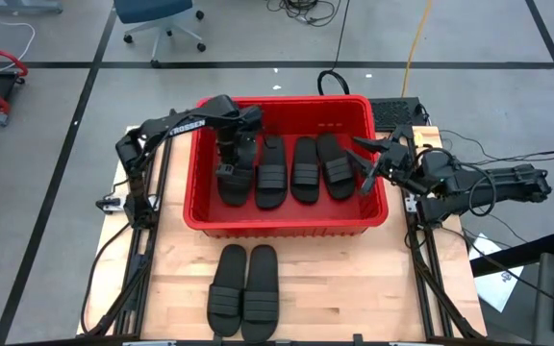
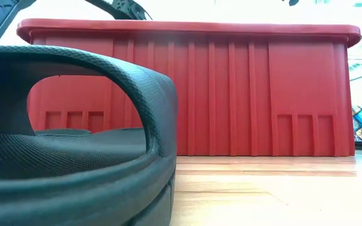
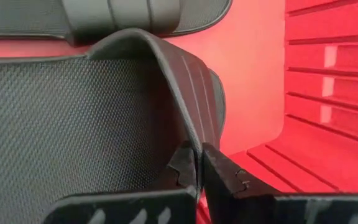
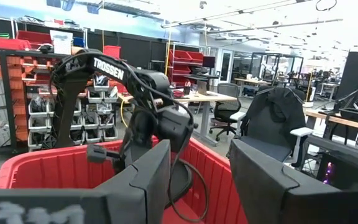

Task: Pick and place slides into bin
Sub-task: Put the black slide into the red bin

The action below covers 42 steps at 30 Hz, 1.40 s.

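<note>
Four matte black rubber slide sandals lie inside your large red ribbed plastic bin; two more sit side by side on the wooden counter. Your left tool pinches the leftmost sandal's strap. Your right tool hovers open over the bin's right rim.

Four black slides side by side in the red bin (two more paired on the table before it).

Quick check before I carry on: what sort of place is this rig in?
Most likely a robotics lab or workshop: shelving with parts bins, desks with office chairs, and cables across the marked floor around the table.
</note>
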Each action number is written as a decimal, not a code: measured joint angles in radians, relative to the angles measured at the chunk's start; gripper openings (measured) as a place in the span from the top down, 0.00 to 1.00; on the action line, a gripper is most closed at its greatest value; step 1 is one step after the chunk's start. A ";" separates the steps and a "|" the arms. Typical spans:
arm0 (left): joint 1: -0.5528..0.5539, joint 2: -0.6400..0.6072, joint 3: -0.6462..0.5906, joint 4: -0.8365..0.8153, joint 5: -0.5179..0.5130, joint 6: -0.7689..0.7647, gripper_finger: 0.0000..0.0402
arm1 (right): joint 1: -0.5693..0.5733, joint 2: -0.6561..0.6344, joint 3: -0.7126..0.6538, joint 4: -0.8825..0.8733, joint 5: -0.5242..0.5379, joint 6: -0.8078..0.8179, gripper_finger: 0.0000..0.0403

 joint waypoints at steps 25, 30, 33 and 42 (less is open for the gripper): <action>0.113 0.061 -0.004 0.154 0.236 0.034 1.00 | 0.000 0.000 0.000 0.000 0.001 0.000 0.62; 0.111 0.061 -0.004 0.205 0.243 0.034 1.00 | 0.000 0.000 0.000 0.001 0.001 0.000 0.62; 0.110 0.061 -0.004 0.197 0.243 0.034 1.00 | 0.000 0.000 0.000 0.008 0.001 0.001 0.62; 0.117 0.060 -0.004 0.142 0.212 0.060 1.00 | 0.000 0.000 0.000 0.009 0.001 0.001 0.62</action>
